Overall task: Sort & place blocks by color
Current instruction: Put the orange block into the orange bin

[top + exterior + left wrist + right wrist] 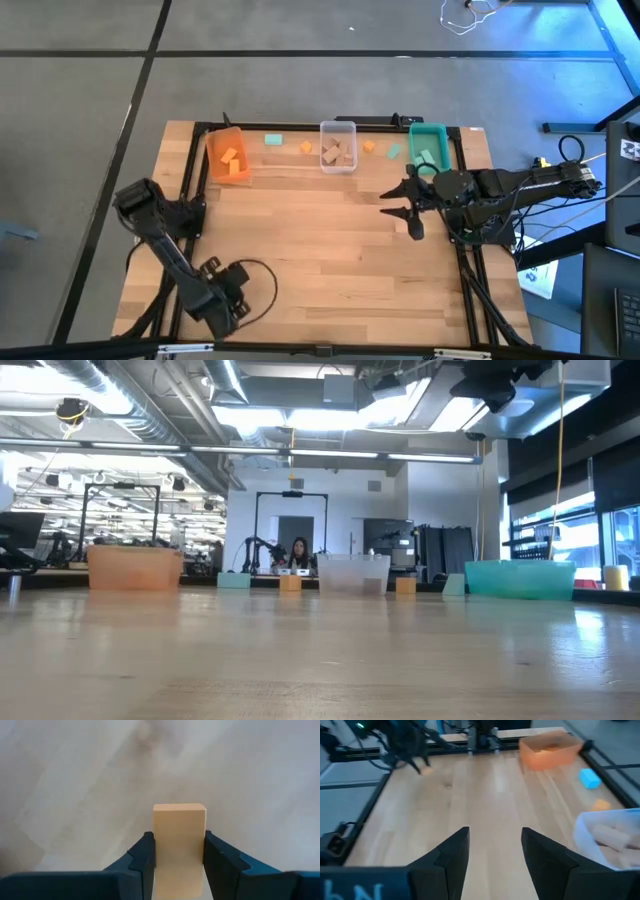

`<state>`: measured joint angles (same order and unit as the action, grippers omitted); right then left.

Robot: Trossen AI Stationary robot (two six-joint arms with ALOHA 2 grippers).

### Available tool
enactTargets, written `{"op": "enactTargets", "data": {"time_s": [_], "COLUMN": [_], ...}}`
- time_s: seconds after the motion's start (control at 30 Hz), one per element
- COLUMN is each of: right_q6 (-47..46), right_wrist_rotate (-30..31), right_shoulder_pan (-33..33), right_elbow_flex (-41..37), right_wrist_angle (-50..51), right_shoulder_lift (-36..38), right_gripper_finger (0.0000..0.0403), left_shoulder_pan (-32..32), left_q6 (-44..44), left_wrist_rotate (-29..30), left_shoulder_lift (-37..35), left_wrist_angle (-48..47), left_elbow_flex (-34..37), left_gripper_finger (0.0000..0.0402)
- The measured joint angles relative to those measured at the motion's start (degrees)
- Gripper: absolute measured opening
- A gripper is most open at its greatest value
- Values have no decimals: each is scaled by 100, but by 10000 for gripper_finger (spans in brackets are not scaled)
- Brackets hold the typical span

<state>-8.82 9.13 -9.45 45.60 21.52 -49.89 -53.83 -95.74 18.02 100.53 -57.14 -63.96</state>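
Note:
My left gripper (179, 845) is over the table's near left part and is shut on a plain orange block (179, 827); the right wrist view shows that block (426, 770) far off below the left arm. My right gripper (405, 212) hovers open over the table's right half, in front of the teal bin (430, 148), and holds nothing. Loose by the far edge lie a teal block (273, 140), an orange block (306, 148), another orange block (369, 147) and a second teal block (394, 152). Orange blocks lie in the orange bin (228, 155) and wood blocks in the clear bin (338, 147). My left gripper pinches the orange block between its two fingers (145, 857), on the block's two long sides (160, 840). The fingers come from above and point down, lying along the block. The block's free end (179, 810) sticks out past the fingertips toward the table; whether it touches the top I cannot tell.
The three bins stand in a row along the far edge, orange bin (135, 570) left, clear bin (353, 573) middle, teal bin (520, 578) right. A black frame rail (190, 200) borders the table. The wide wooden middle (320, 250) is bare. A person sits in the room far behind.

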Motion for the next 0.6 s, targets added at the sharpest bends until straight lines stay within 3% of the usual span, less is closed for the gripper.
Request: {"op": "enactTargets", "data": {"time_s": [0.27, 0.6], "right_q6": [-17, -99], "right_wrist_rotate": [797, 1095], "right_shoulder_pan": [0, 2], "right_elbow_flex": [0, 0], "right_wrist_angle": [79, 97], "right_shoulder_lift": [-33, -290], "right_gripper_finger": [181, 181], "left_shoulder_pan": [973, 3170], "left_q6": [5, 544], "left_wrist_rotate": [869, 1558], "left_shoulder_lift": [-1096, -2537], "left_wrist_angle": [-1680, -3197], "left_elbow_flex": [-11, -15], "left_gripper_finger": [124, 124]}}
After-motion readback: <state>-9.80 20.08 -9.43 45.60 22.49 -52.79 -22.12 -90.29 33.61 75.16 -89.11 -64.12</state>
